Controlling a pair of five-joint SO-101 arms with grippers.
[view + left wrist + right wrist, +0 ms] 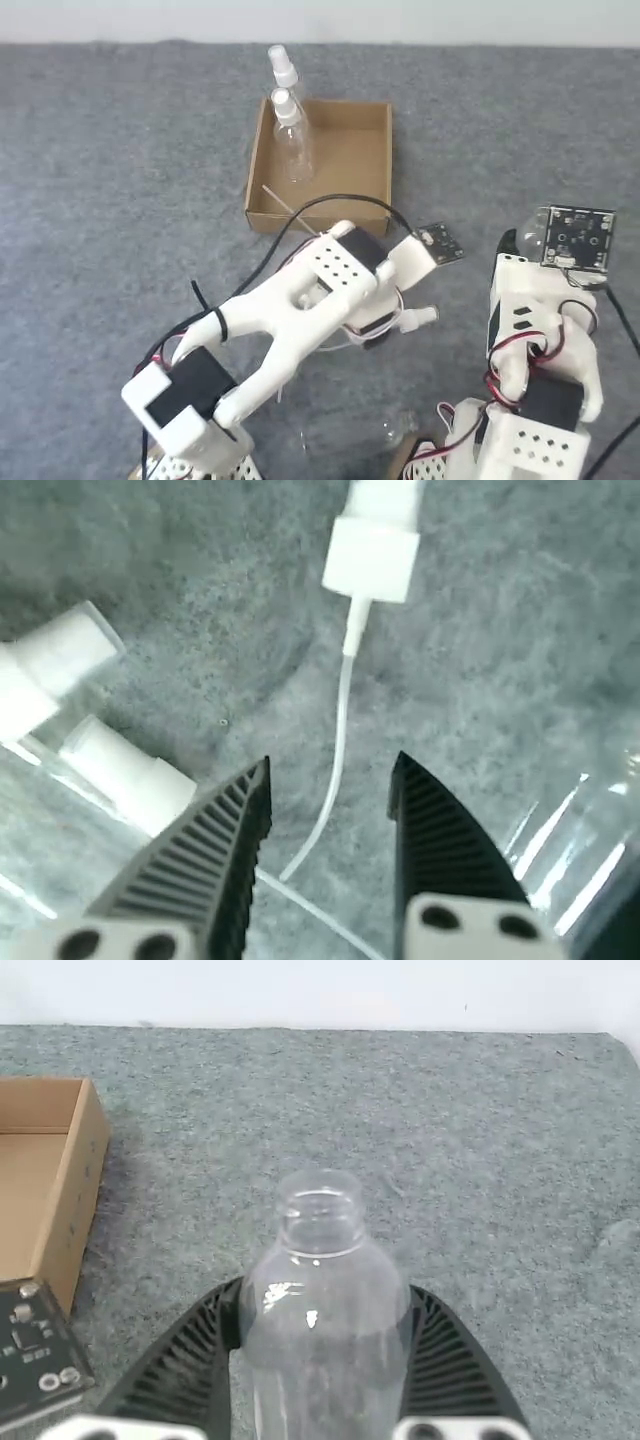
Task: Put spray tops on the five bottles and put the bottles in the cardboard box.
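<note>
Over in the back-left corner of the cardboard box point(350, 165) there's a capped bottle point(293, 145) standing upright, sprayer end up. A second capped bottle point(283, 65) stands right behind it, and I can't tell if that one's inside the box or not. The left gripper point(330, 765) is partly open just above the carpet point(520, 630). A loose spray top point(370, 555) lies flat there, head pointing away and its thin tube trailing back between the jaws. The right gripper point(322, 1295) is clamped on an open bottle point(320, 1220), with the bare neck pointing straight out past the fingers.
</note>
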